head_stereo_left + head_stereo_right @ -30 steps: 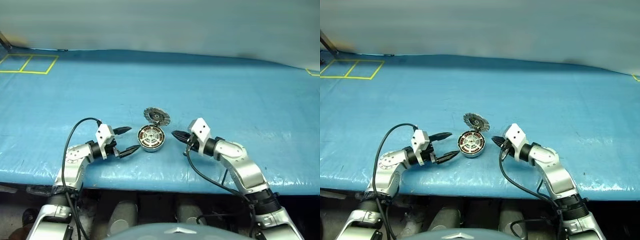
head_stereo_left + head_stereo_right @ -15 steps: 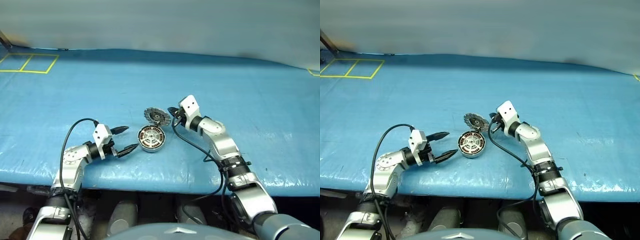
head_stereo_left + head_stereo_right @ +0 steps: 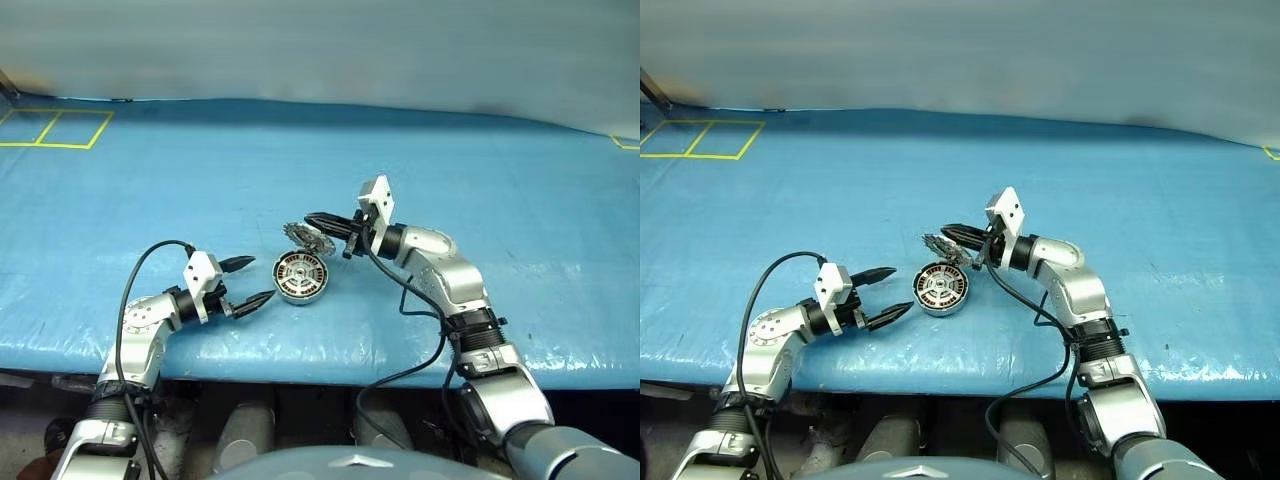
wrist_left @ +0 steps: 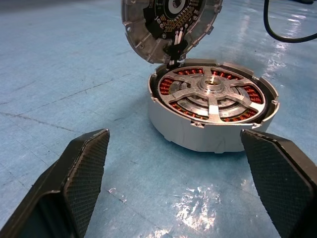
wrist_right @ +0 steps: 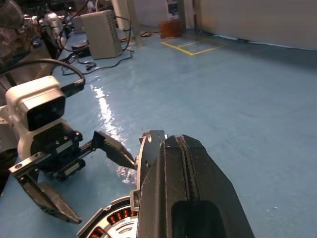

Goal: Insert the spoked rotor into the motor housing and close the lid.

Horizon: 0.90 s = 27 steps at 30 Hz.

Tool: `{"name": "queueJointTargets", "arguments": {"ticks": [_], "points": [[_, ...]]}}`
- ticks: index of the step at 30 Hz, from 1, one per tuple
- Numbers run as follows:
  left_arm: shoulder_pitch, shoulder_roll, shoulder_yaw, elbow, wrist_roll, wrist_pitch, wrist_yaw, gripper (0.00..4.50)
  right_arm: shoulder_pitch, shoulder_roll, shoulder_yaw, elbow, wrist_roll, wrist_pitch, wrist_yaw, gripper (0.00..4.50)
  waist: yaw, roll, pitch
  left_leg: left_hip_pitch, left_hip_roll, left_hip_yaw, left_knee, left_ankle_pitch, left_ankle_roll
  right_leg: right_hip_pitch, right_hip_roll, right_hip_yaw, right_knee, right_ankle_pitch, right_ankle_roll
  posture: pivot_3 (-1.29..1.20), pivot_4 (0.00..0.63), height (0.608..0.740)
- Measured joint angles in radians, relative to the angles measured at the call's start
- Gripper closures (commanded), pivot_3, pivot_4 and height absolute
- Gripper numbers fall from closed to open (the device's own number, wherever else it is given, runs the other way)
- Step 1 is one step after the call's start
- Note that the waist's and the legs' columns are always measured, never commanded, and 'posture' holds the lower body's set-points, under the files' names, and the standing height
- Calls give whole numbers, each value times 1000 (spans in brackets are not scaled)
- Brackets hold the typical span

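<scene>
The motor housing (image 3: 301,278) is a round silver can on the blue table, with copper windings inside. The spoked rotor (image 4: 210,92) lies inside it. The lid (image 3: 303,238) stands tilted on edge at the housing's far side, leaning over it, with short wires at its base. My right gripper (image 3: 310,218) is shut and points left, its tips at the lid's upper edge; whether they touch is unclear. My left gripper (image 3: 262,279) is open, just left of the housing, which sits ahead of its fingers (image 4: 84,178).
The blue table cover (image 3: 480,190) stretches wide on all sides. Yellow tape lines (image 3: 50,128) mark the far left corner. The table's front edge (image 3: 330,370) runs close below the housing. A black cable (image 3: 400,300) hangs from my right wrist.
My right gripper rose and swung left from beside the housing to over the lid. The lid has tipped from facing up toward the housing. The left gripper kept still.
</scene>
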Motion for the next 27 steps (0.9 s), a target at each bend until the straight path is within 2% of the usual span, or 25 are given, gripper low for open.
{"name": "queueJointTargets", "arguments": {"ticks": [10,27], "points": [[2,4,0,0,0,1,1,0,105,-24,116,-64,-72,8,4,4479,4,0,0,0,0,0,1,0,0,0,0,0,0,0,0,0,150,740],[18,9,3,-5,-24,2,20,0,179,-20,165,-85,-157,-84,-48,4479,5,0,0,2,0,0,1,0,0,2,0,0,0,-1,-1,0,150,740]]}}
